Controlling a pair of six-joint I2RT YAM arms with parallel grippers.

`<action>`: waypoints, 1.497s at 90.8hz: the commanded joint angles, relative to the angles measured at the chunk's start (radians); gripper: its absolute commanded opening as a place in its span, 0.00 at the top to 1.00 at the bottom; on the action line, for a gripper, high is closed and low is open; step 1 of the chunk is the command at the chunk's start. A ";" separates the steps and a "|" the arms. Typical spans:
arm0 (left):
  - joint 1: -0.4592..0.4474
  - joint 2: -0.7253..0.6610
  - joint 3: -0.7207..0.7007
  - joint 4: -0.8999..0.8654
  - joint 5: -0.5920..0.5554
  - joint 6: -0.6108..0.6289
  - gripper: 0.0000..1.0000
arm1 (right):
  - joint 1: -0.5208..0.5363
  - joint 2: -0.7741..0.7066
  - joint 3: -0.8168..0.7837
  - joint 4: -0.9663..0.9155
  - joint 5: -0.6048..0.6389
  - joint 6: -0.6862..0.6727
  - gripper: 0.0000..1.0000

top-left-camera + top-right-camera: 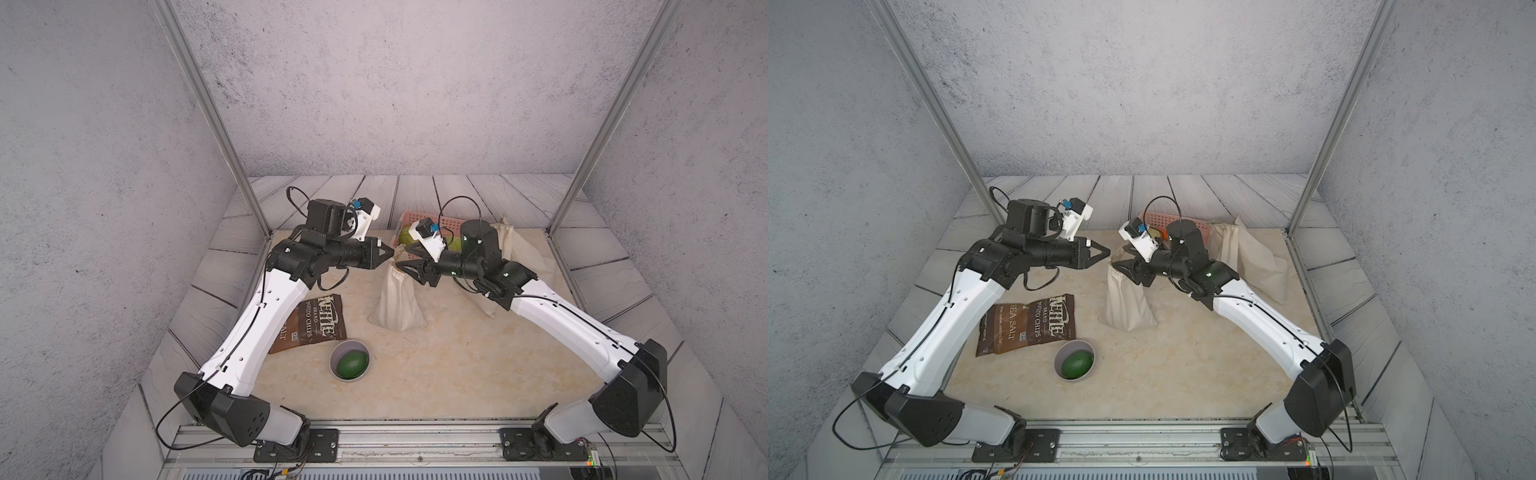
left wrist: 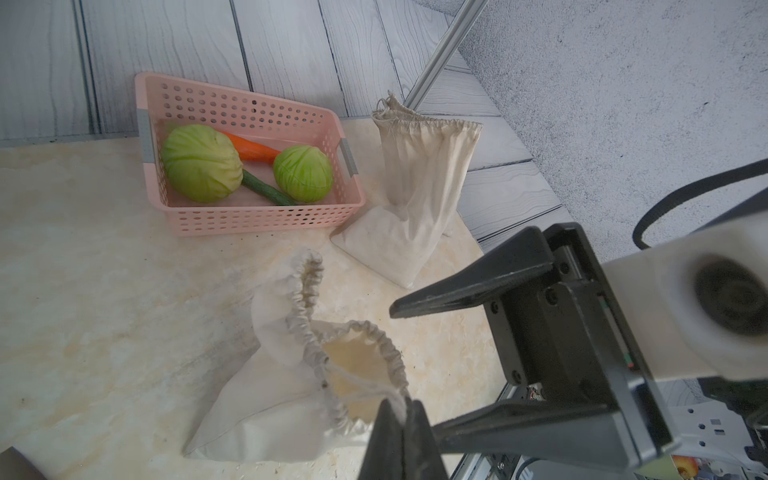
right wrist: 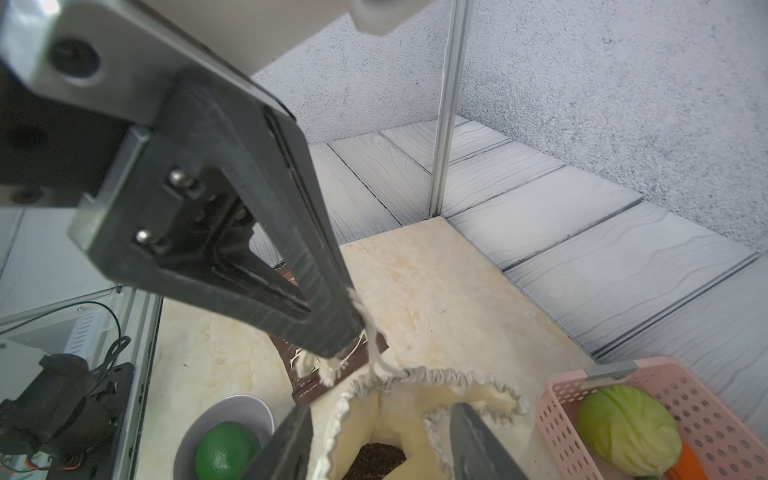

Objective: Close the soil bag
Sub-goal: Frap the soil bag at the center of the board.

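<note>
The soil bag (image 1: 397, 301) (image 1: 1127, 305) is a cream cloth drawstring sack standing at mid-table. Its gathered mouth (image 3: 436, 376) gapes, and dark soil (image 3: 384, 455) shows inside. My left gripper (image 1: 392, 252) (image 1: 1108, 251) (image 2: 402, 405) is at the mouth's left side, shut on the bag's drawstring (image 2: 365, 388). The cord runs taut from the rim into the pinched tips. My right gripper (image 1: 402, 255) (image 1: 1121, 257) (image 3: 380, 415) is open at the mouth from the right. One of its fingers (image 3: 469, 432) is over the folded rim and the other is outside the sack.
A second cream bag (image 1: 515, 249) (image 2: 419, 187) with a gathered top leans at the back right. Beside it is a pink basket (image 2: 249, 220) holding cabbages, a carrot and a cucumber. A brown chips bag (image 1: 1030, 324) and a grey bowl (image 1: 1090, 347) holding a green fruit lie front left.
</note>
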 commanded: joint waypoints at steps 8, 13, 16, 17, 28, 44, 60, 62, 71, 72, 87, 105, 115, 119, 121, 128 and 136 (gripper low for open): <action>-0.004 -0.034 0.032 0.022 0.017 -0.002 1.00 | 0.013 0.057 0.063 0.002 -0.065 0.012 0.55; -0.004 -0.037 0.033 0.023 0.016 -0.003 1.00 | 0.014 0.082 0.086 -0.008 -0.074 0.013 0.57; -0.004 -0.040 0.034 0.023 0.014 -0.003 1.00 | 0.014 0.093 0.094 -0.008 -0.084 0.017 0.58; -0.004 -0.041 0.034 0.023 0.015 -0.003 1.00 | 0.014 0.097 0.097 -0.007 -0.087 0.019 0.59; -0.004 -0.056 0.037 0.025 0.014 -0.003 1.00 | 0.015 0.132 0.114 0.003 -0.058 0.030 0.74; 0.023 -0.106 0.083 0.001 -0.011 0.003 1.00 | 0.005 0.163 0.115 -0.114 0.212 -0.036 0.86; 0.135 -0.169 0.173 0.025 -0.033 -0.036 1.00 | -0.049 0.201 -0.039 -0.168 0.462 -0.108 0.90; 0.146 -0.172 0.191 0.024 -0.031 -0.040 1.00 | -0.062 0.207 -0.062 -0.161 0.483 -0.101 0.90; 0.183 -0.168 0.261 0.023 -0.018 -0.050 1.00 | -0.126 0.248 -0.142 -0.153 0.544 -0.053 0.90; 0.185 -0.167 0.269 0.023 -0.018 -0.051 1.00 | -0.131 0.252 -0.146 -0.153 0.548 -0.049 0.90; 0.188 -0.131 0.252 0.038 0.030 -0.074 1.00 | -0.147 0.200 -0.161 -0.146 0.485 -0.038 0.90; 0.160 -0.098 0.126 0.105 0.087 -0.106 1.00 | -0.144 0.066 -0.123 -0.140 0.296 -0.051 0.88; 0.144 -0.090 0.133 0.111 0.088 -0.107 1.00 | -0.131 0.015 -0.076 -0.173 0.193 -0.068 0.78; 0.144 -0.091 0.143 0.113 0.088 -0.109 1.00 | -0.118 -0.005 -0.069 -0.163 0.163 -0.073 0.72; 0.144 -0.090 0.150 0.114 0.090 -0.110 1.00 | -0.110 -0.016 -0.068 -0.152 0.147 -0.075 0.68; 0.143 -0.081 0.180 0.114 0.106 -0.114 1.00 | -0.088 -0.044 -0.060 -0.107 0.095 -0.070 0.55; 0.141 -0.067 0.204 0.108 0.126 -0.117 1.00 | -0.069 -0.046 -0.025 -0.068 0.025 -0.047 0.45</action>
